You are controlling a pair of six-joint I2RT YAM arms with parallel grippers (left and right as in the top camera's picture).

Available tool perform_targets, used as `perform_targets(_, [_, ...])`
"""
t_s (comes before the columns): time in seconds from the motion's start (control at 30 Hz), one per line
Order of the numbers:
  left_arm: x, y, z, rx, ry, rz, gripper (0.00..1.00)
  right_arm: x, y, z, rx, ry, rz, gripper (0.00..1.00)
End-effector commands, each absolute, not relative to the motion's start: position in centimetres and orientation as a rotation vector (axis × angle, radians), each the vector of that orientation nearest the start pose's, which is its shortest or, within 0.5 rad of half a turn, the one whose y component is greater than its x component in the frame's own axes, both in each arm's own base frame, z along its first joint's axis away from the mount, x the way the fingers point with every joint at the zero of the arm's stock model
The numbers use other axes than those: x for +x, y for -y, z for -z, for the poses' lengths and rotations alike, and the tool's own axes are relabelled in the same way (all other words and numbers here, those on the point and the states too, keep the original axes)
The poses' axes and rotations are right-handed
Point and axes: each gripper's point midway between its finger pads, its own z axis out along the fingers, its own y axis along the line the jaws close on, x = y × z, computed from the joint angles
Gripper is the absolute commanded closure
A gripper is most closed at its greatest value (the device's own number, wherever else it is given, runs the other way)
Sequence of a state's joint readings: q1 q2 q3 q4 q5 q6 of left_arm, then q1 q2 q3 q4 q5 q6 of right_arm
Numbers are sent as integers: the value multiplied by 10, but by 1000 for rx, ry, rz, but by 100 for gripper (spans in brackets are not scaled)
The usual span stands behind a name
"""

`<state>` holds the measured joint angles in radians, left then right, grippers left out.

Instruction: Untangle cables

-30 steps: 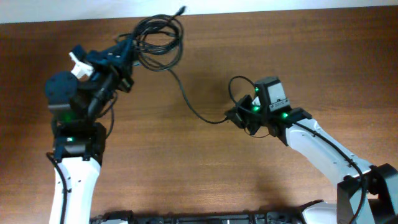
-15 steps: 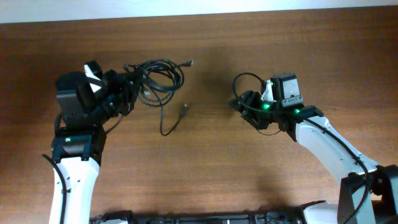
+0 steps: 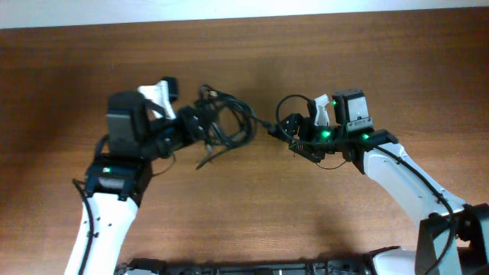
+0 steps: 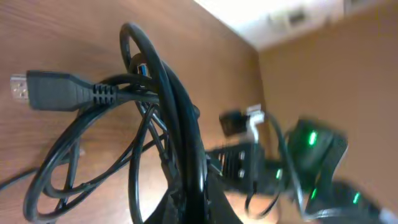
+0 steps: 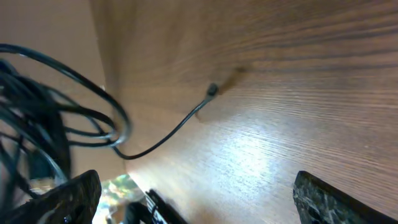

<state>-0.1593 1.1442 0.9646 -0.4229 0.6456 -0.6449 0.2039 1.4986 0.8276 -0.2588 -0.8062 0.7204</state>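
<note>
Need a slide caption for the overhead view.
Left gripper clamps the tangled cables over a wooden table; right gripper, jaws open, faces them.

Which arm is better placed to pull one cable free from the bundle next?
Probably the right. The left gripper is shut on the cables, holding the bundle, so it is busy. The right gripper is open and empty, close beside the bundle.

A brown wood-grain desk [image 3: 252, 214] fills the view, with a pale white strip [image 3: 229, 8] running along its far edge.
</note>
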Motion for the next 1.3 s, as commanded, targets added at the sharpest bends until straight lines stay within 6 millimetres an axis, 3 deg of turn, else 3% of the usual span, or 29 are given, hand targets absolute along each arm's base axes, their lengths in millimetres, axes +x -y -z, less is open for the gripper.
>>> perform_targets(0.0, [299, 174, -254, 134, -2245, 1096, 100, 308, -187, -148, 54, -2470, -1423, 4])
perform_targets(0.13, [293, 174, -246, 234, -2261, 1047, 100, 308, -169, -169, -142, -2330, -1428, 4])
perform_targets(0.27, [287, 181, -247, 400, -2213, 1016, 100, 314, -152, -174, -172, -2267, -1413, 1])
perform_targets(0.37, [276, 193, -251, 535, -2165, 1050, 100, 307, -161, -183, -329, -2189, -1443, 1])
perform_targets(0.53, [267, 210, -256, 619, -2127, 1100, 100, 289, -187, -187, -527, -2131, -1481, 0])
perform_targets(0.6, [266, 217, -257, 646, -2111, 1108, 100, 283, -200, -185, -576, -2137, -1487, 14])
perform_targets(0.63, [266, 220, -258, 659, -2102, 1113, 100, 280, -206, -183, -596, -2147, -1478, 29])
perform_targets(0.73, [266, 226, -258, 679, -2091, 1120, 100, 274, -217, -180, -637, -2159, -1475, 56])
perform_targets(0.83, [267, 227, -253, 677, -2105, 1122, 100, 270, -221, -180, -635, -2173, -1495, 93])
perform_targets(0.87, [269, 228, -251, 675, -2113, 1123, 100, 270, -221, -180, -603, -2192, -1510, 96])
perform_targets(0.9, [271, 227, -248, 669, -2123, 1117, 95, 271, -221, -181, -579, -2204, -1521, 96])
perform_targets(0.93, [273, 228, -243, 663, -2137, 1114, 82, 272, -221, -181, -543, -2222, -1534, 96])
perform_targets(0.97, [275, 228, -239, 660, -2151, 1116, 60, 274, -220, -179, -486, -2255, -1536, 96])
perform_targets(1.03, [278, 229, -230, 653, -2181, 1121, 39, 286, -214, -169, -225, -2388, -1501, 96])
perform_targets(1.07, [280, 230, -225, 648, -2197, 1123, 6, 291, -211, -164, -111, -2432, -1481, 96])
perform_targets(1.13, [283, 230, -218, 608, -2237, 1138, 1, 299, -205, -157, 72, -2486, -1449, 96])
perform_targets(1.2, [296, 220, -201, 358, -2372, 1092, 1, 308, -198, -150, 269, -2521, -1400, 96])
perform_targets(1.27, [309, 197, -180, -75, -2522, 985, 1, 315, -192, -144, 406, -2530, -1348, 96])
